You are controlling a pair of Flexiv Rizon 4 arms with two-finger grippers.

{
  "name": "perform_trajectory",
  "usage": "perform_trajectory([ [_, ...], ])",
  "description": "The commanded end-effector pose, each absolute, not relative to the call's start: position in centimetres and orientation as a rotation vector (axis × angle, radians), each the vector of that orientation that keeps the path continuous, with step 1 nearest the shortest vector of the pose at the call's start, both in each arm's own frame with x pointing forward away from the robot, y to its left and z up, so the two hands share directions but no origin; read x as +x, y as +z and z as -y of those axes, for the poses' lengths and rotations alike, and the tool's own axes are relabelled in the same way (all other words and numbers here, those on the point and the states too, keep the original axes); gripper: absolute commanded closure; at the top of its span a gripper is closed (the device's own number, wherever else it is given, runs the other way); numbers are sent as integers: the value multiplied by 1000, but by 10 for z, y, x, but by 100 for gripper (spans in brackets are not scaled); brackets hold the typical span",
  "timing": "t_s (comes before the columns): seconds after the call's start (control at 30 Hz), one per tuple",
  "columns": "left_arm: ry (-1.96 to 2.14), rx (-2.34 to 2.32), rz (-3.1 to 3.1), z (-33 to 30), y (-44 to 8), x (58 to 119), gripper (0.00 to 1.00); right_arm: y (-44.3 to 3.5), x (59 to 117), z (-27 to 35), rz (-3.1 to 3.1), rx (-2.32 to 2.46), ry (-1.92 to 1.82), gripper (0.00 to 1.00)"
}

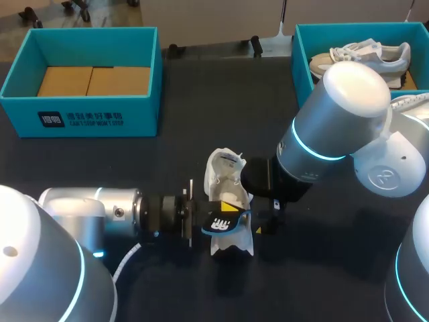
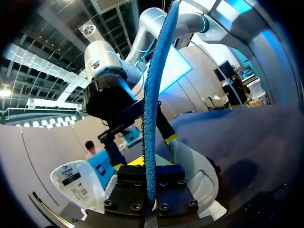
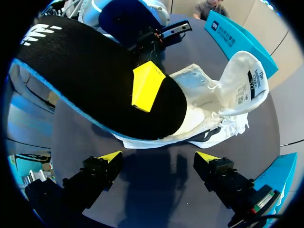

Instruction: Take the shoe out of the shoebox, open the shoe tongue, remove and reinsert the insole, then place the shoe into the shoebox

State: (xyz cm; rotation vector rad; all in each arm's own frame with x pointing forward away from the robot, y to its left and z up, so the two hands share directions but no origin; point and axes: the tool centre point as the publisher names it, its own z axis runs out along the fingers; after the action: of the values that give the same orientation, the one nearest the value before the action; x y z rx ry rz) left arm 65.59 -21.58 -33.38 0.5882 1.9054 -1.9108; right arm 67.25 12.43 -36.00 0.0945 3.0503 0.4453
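A white shoe [image 1: 224,178] lies on the dark table's middle, its tongue [image 3: 247,78] folded out. My left gripper [image 1: 224,216] comes in from the left and is shut on the insole [image 1: 220,225], black on top and blue underneath, holding it just over the shoe. In the left wrist view the insole [image 2: 154,104] stands edge-on between the fingers of the left gripper [image 2: 151,187]. My right gripper [image 3: 156,161] is open beside the shoe [image 3: 213,109], holding nothing. One yellow tip of the left gripper presses the insole [image 3: 85,71].
A teal box [image 1: 80,117] with cardboard inside stands at the back left. Another teal box [image 1: 301,64] at the back right holds a second white shoe [image 1: 362,57]. The right arm's elbow [image 1: 335,121] hangs over the table's right half.
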Motion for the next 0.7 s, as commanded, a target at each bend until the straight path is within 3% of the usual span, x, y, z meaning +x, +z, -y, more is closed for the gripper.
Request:
perform_trajectory([
  [0.03,-1895,572,-1911,216,-338,660,100,-361,672,-125,-3048,96,445,0],
  [0.7,-1757,585,-2025,217,-359,679,100,-361,672,-125,-3048,96,445,0],
])
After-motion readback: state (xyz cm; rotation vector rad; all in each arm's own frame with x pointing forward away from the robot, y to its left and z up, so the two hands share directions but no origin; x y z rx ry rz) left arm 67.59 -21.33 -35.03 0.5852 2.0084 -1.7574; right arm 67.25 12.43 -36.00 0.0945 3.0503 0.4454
